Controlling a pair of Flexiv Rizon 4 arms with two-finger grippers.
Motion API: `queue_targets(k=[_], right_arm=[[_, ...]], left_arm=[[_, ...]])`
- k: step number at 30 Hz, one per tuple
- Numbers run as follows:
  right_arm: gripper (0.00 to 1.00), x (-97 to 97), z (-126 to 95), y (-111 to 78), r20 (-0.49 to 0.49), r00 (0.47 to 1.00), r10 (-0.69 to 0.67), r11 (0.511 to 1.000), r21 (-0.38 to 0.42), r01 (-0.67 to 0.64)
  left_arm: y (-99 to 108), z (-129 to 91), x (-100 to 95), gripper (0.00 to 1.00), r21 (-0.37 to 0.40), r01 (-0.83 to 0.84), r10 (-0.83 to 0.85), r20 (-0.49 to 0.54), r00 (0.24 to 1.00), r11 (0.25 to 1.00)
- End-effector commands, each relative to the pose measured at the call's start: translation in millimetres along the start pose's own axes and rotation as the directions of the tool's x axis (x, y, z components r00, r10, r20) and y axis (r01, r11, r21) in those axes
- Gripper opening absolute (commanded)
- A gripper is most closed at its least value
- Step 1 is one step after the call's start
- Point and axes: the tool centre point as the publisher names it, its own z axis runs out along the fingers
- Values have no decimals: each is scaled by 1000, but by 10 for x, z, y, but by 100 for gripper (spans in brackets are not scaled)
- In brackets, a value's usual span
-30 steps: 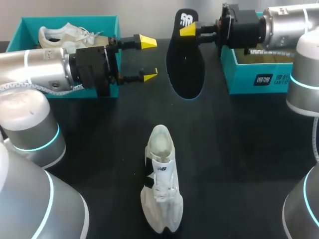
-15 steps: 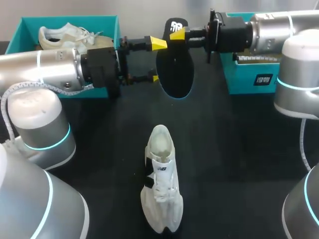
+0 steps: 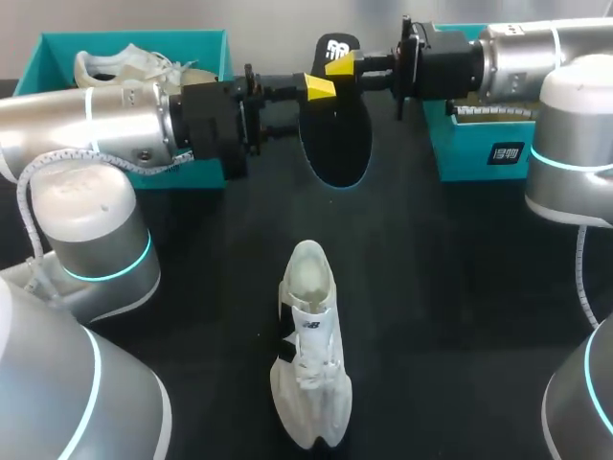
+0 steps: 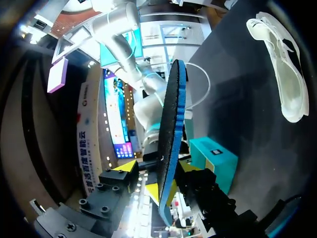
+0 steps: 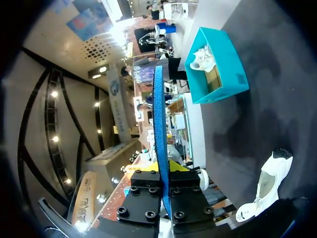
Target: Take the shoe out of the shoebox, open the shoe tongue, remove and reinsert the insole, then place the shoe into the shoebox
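A black insole (image 3: 335, 134) with a blue underside hangs upright over the back of the table. My right gripper (image 3: 343, 63) is shut on its top end; in the right wrist view the insole (image 5: 158, 114) runs edge-on out from between the right gripper (image 5: 162, 169). My left gripper (image 3: 305, 107) reaches in from the left and stands open, its fingers on either side of the insole (image 4: 171, 139), one yellow tip (image 4: 125, 168) still apart from it. The white shoe (image 3: 308, 355) lies on the black table in front, toe toward me.
A teal shoebox (image 3: 57, 48) at the back left holds another white shoe (image 3: 124, 67). A second teal box (image 3: 479, 149) stands at the back right under my right arm. Bare black tabletop (image 3: 450, 287) lies to either side of the shoe.
My left gripper has moved right until its fingers straddle the insole, and they have narrowed. My right gripper first carried the insole left, then held still. The shoe has not moved.
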Motion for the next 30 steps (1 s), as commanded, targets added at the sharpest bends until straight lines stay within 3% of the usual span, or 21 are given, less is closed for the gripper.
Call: queue_targets(k=[1, 15, 24, 28, 30], right_arm=[[0, 0, 9, 2, 2, 1000, 1, 1000, 0, -1], [0, 0, 9, 2, 2, 1000, 1, 1000, 0, -1], [0, 0, 9, 2, 2, 1000, 1, 1000, 0, -1], [0, 0, 9, 2, 2, 1000, 1, 1000, 0, -1], [0, 0, 9, 2, 2, 1000, 1, 1000, 0, -1]], left_arm=[[19, 44, -18, 45, 0, -1, 1, -6, 1000, 1000], [47, 133, -47, 17, 8, 9, -8, -20, 1000, 1000], [65, 190, -45, 15, 7, 9, -9, -25, 1000, 1000], [77, 199, -38, 0, 3, 13, -12, -29, 1000, 1000], [77, 201, -35, 0, 3, 15, -15, -30, 999, 1000]])
